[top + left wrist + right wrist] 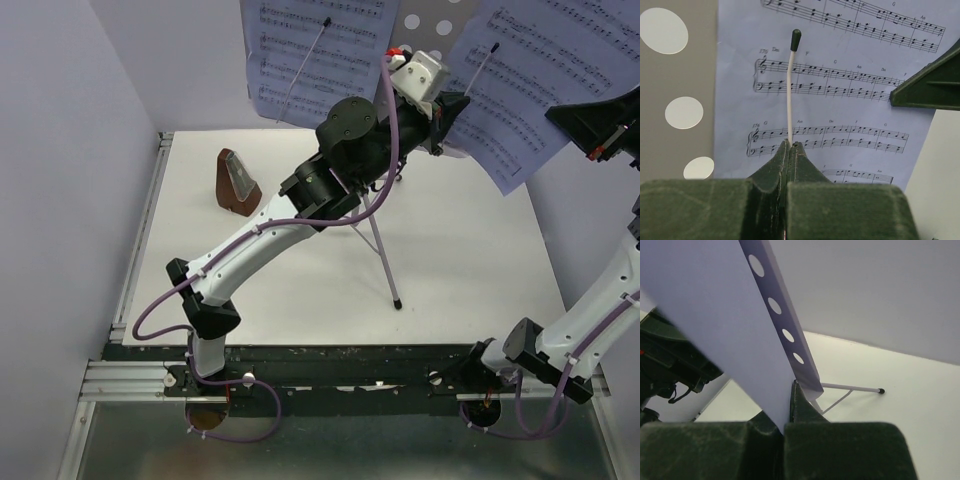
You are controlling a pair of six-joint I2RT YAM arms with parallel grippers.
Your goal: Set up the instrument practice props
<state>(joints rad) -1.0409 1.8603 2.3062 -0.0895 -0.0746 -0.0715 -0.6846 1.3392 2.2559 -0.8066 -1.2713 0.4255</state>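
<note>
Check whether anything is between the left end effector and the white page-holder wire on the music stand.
Nothing visible does. The left end effector is shut on the lower end of the page-holder wire, which lies over the sheet-music page.

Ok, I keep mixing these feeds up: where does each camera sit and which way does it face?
Top external: above, behind the bases, looking down at table, metronome, music stand; both arms show.
Left wrist: on the left arm, facing a page's print; left claw shut on the wire.
Right wrist: on the right arm, facing that page's back; right claw pinches it.
Shared: both wrists see one page.
</note>
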